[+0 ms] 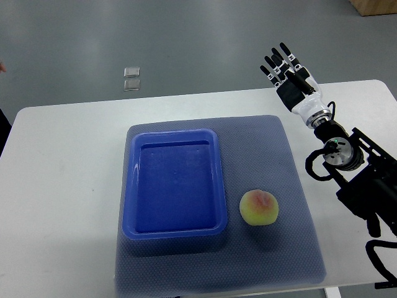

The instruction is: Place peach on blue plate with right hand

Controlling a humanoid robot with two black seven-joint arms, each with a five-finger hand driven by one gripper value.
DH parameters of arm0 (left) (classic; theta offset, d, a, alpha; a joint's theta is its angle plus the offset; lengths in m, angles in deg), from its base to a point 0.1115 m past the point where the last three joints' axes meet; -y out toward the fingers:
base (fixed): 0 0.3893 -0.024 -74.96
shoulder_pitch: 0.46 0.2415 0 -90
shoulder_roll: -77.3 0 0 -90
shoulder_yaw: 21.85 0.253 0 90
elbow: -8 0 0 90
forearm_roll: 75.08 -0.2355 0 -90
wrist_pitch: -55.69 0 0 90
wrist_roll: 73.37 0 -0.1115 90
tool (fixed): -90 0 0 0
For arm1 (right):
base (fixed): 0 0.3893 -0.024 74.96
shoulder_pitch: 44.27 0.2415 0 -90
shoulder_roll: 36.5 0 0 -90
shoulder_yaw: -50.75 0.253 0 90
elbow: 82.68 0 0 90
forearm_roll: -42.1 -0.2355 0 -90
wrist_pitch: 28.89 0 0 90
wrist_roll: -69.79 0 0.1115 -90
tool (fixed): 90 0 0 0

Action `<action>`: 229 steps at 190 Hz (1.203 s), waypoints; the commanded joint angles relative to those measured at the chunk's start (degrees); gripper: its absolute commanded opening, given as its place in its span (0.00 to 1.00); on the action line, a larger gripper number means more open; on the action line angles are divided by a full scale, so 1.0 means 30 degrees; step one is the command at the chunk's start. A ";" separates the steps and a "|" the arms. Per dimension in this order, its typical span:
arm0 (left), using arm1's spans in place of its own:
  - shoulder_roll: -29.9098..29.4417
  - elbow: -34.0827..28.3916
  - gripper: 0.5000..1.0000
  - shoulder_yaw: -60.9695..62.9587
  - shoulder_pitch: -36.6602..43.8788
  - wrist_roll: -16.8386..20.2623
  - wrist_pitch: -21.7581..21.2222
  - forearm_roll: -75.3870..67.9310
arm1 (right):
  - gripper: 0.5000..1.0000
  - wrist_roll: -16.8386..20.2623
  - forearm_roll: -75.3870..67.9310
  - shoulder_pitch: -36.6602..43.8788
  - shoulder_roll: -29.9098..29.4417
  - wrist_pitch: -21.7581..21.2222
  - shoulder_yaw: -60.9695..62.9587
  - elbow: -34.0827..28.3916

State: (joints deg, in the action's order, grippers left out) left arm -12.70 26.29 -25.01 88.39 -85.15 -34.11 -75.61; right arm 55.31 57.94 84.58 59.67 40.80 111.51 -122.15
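A yellow-green peach (259,207) with a pink blush lies on the grey-blue mat, just right of the blue plate (173,230), a deep rectangular tray that holds nothing. My right hand (285,65) is raised near the table's far edge, well beyond and to the right of the peach. Its fingers are straight and spread, holding nothing. The left arm does not show.
The grey-blue mat (291,248) covers the middle of the white table (62,186). My right forearm and its black joints (347,161) run along the table's right side. A small clear object (131,79) lies on the grey floor beyond the table.
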 commanded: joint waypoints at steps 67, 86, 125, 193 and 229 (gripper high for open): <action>0.0000 0.0057 1.00 -0.0001 -0.0030 0.0001 0.0022 -0.0058 | 0.86 0.1251 1.0189 0.6704 0.6672 -0.0673 -1.2485 -0.3896; 0.0000 0.0057 1.00 -0.0001 -0.0030 0.0001 0.0022 -0.0058 | 0.86 0.1281 1.0424 0.9725 0.7875 -0.1758 -1.6298 -0.4483; 0.0000 0.0028 1.00 -0.0001 -0.0030 0.0001 0.0022 -0.0028 | 0.86 0.3273 1.0336 1.4794 0.9545 -0.4746 -2.1952 -0.8438; 0.0000 -0.0001 1.00 -0.0060 -0.0030 0.0001 0.0022 0.0001 | 0.86 0.4035 1.0687 1.9481 1.1303 -0.4899 -2.6581 -1.4766; 0.0000 -0.0060 1.00 -0.0031 -0.0030 0.0001 0.0022 0.0001 | 0.86 0.4035 1.1654 1.9042 1.1156 -0.4541 -2.7226 -1.4766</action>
State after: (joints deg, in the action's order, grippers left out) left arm -12.70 26.27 -25.15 88.32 -85.14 -34.05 -75.59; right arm 67.41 91.66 142.77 93.37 26.11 31.04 -166.40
